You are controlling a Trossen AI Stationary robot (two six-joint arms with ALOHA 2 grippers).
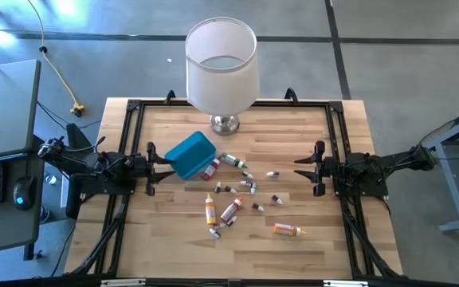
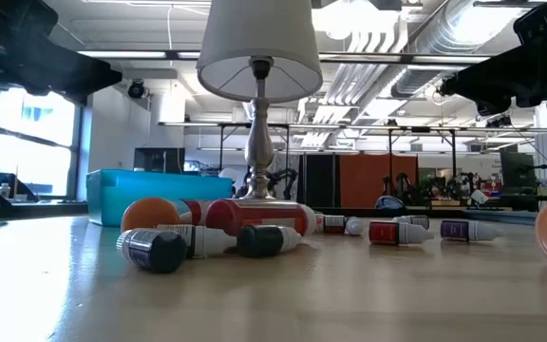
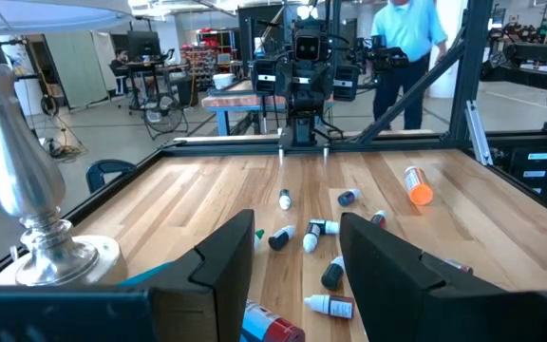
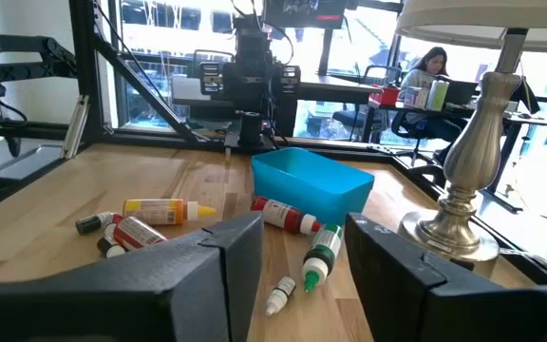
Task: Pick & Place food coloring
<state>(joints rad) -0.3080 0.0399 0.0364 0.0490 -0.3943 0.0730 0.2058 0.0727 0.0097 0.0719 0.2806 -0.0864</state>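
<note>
Closest to the low camera, a white-capped vial [image 2: 155, 249] lies on its side on the wooden surface [image 1: 174, 239], with an orange bottle [image 2: 152, 214] and a red one [image 2: 259, 217] just behind it. Seen from above, the food coloring [image 1: 233, 195] is scattered loose across the middle of the surface, every piece lying flat: an orange bottle [image 1: 209, 208] and a red-labelled one [image 1: 231, 210] near the centre, another orange one [image 1: 286, 230] off toward the right arm's side, a green one [image 1: 232, 160] beside the tray, and small dark vials between them. One red bottle [image 1: 211, 169] lies touching the blue tray [image 1: 188, 154], which sits tilted just in front of the lamp [image 1: 222, 68]. Both arms wait at the edges. On the left, the left claw [image 1: 162, 169] hovers near the tray, fingers spread and holding nothing. Opposite it, the right claw [image 1: 301, 167] is likewise spread and empty, well apart from the bottles. Beyond the surface, a person in a blue shirt [image 3: 408, 38] stands, and another sits at a desk [image 4: 432, 71].
</note>
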